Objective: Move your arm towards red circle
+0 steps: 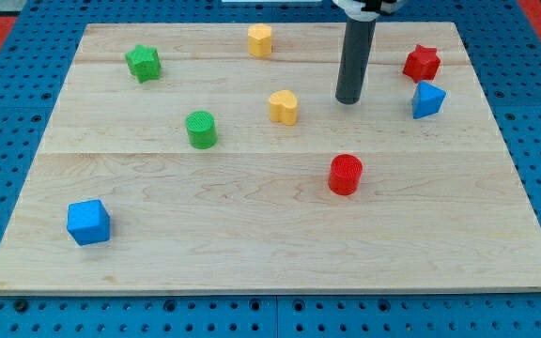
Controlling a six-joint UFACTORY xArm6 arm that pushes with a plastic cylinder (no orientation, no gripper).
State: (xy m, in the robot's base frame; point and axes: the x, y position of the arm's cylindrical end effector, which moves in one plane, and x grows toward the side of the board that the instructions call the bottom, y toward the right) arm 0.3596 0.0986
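Note:
The red circle [346, 175] is a short red cylinder on the wooden board, right of the middle. My tip [350, 99] stands above it in the view, a clear gap away, touching no block. The dark rod rises from the tip out of the view's top edge. The yellow heart block [284, 107] lies to the left of the tip.
A red star block [422, 63] and a blue triangular block [427, 99] lie right of the tip. A yellow hexagon block [259, 40], a green star block [144, 63], a green cylinder [201, 129] and a blue cube [88, 222] lie to the left. Blue pegboard [7, 56] surrounds the board.

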